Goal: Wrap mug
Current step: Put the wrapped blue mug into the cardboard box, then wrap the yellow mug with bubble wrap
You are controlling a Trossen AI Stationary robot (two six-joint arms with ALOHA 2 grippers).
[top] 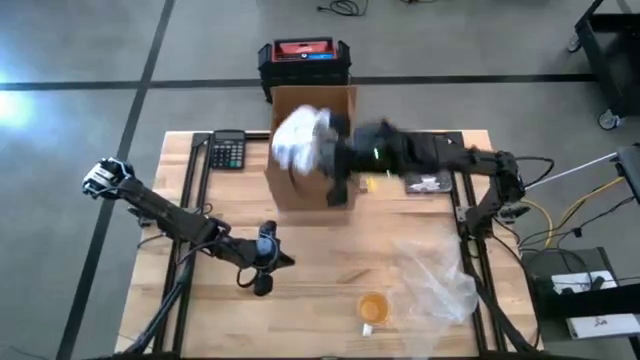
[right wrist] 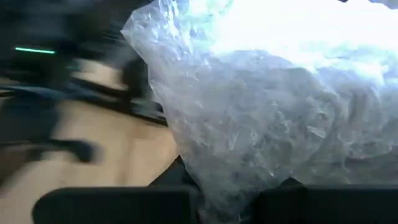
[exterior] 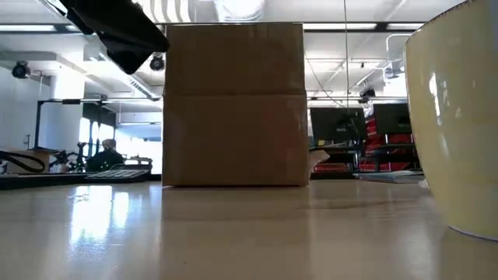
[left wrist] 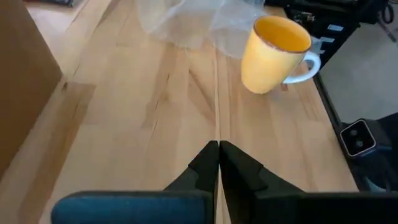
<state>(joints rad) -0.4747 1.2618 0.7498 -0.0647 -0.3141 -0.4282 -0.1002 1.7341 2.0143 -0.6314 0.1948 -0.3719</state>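
A yellow mug (top: 373, 308) with a white handle (left wrist: 308, 65) stands upright on its base near the table's front edge. Beside it a crumpled clear plastic sheet (top: 432, 282) lies on the table. My right gripper (top: 325, 150) reaches from the right over the open cardboard box (top: 305, 185) and is shut on a white-clear bundle of plastic wrap (top: 298, 138). My left gripper (top: 265, 258) is shut and holds nothing; it hovers left of the mug and points toward it (left wrist: 273, 53). My right gripper holds the bundle of plastic wrap (right wrist: 249, 124) between its two fingers, several crumpled layers bunched together. The wrap itself covers the fingertips, so which edge or fold they hold stays hidden. The arm comes in roughly level from the table's right, and the bundle is lifted over the box's open top.
The box (exterior: 233, 105) stands at the table's far middle. A calculator (top: 228, 152) lies at the far left, and a flat grey item (top: 430, 182) lies right of the box. A black and red case (top: 303, 60) sits on the floor behind the table. Bare wood lies between my left gripper and the mug.
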